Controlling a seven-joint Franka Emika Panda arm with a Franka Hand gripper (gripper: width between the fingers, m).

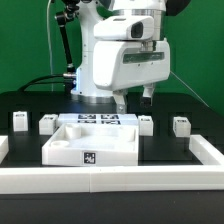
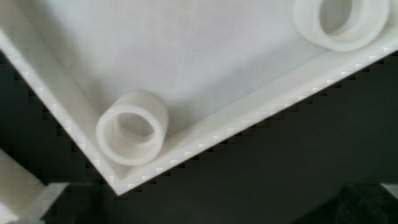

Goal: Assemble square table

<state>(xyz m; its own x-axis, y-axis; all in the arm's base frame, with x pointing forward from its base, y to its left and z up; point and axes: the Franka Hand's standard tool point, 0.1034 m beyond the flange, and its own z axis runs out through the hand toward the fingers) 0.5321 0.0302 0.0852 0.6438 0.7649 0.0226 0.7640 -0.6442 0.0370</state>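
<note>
Okay, reading from the exterior view's left. The outer left leg peg (image 1: 18, 121) and inner left leg peg (image 1: 46, 124) stand upright on the black table (image 1: 30, 105), apart from each other and clear of the top. My guess is they're spaced that way so I can take one without knocking its neighbour.

The square top (image 1: 90, 145) sits centre, on the near side, recessed face up. That's the right way round, since the legs go into that face. Its tag (image 1: 88, 157) is on the near edge, facing the camera, presumably for tracking. The marker board (image 1: 100, 120) lies flat just behind it on the far side.

My gripper (image 1: 134, 99) hangs just off the top's far right corner, not touching it, with jaws spread and nothing between them. The wrist view looks straight down on one corner of the top: one corner socket (image 2: 134, 128) sits tight in the angle of the rim, and a second socket (image 2: 347, 22) is cut off by the frame edge. Both are bare, so I judge no leg is fitted yet. My fingertips show at the bottom corners of that view.

To the exterior view's right, the inner right leg peg (image 1: 146, 124) stands just beside the top, with the outer right leg peg (image 1: 180, 125) further out. The inner right one looks closest to me. The white rail (image 1: 110, 182) runs along the near edge.
</note>
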